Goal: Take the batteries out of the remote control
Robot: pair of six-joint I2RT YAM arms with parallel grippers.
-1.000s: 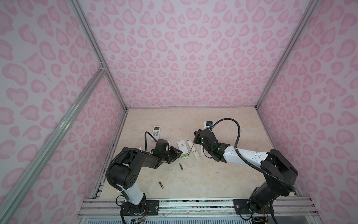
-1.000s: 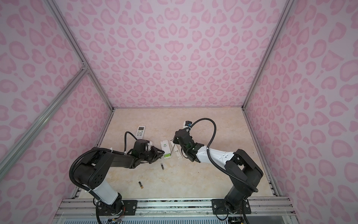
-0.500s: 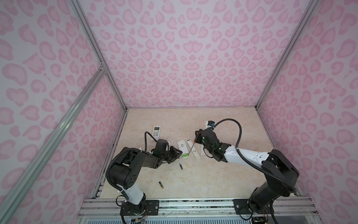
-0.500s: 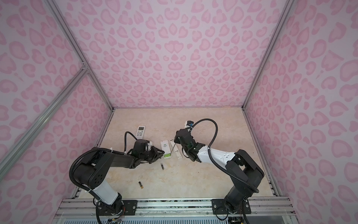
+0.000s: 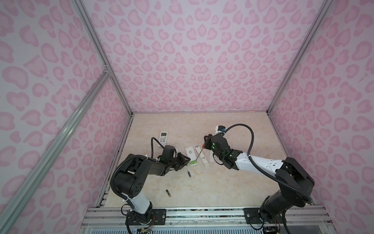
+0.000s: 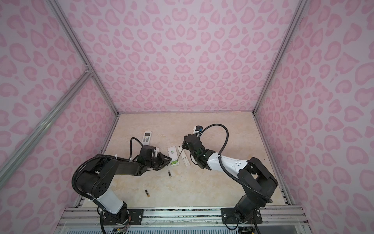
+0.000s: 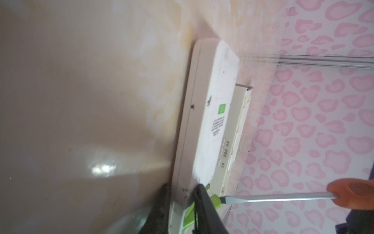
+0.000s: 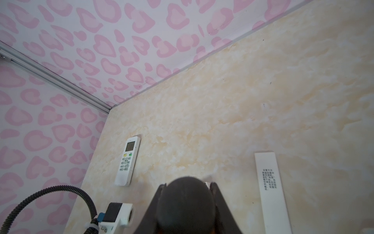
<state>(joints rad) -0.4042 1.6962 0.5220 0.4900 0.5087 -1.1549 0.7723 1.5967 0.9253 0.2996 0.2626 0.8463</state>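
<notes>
In a top view, my left gripper (image 5: 187,160) is clamped on the near end of the white remote (image 5: 189,151). The remote's open battery box holds the green batteries (image 5: 193,162). They are too small here for me to tell which way they point.

My right gripper (image 5: 204,145) squeezes the orange screwdriver (image 5: 199,154), and its tip reaches into that box. Loose on the table (image 5: 222,188), the far black battery (image 5: 189,173) lies just in front of the remote. The near black battery (image 5: 168,193) lies well apart from it. Both lie long-ways toward me, and the near one's gold end faces me.

From the left wrist, the screwdriver tip (image 7: 224,199) touches a green battery end (image 7: 215,199).

From the right wrist, I see the jaws hugging the handle.

My left gripper has not moved since a second ago.
</notes>
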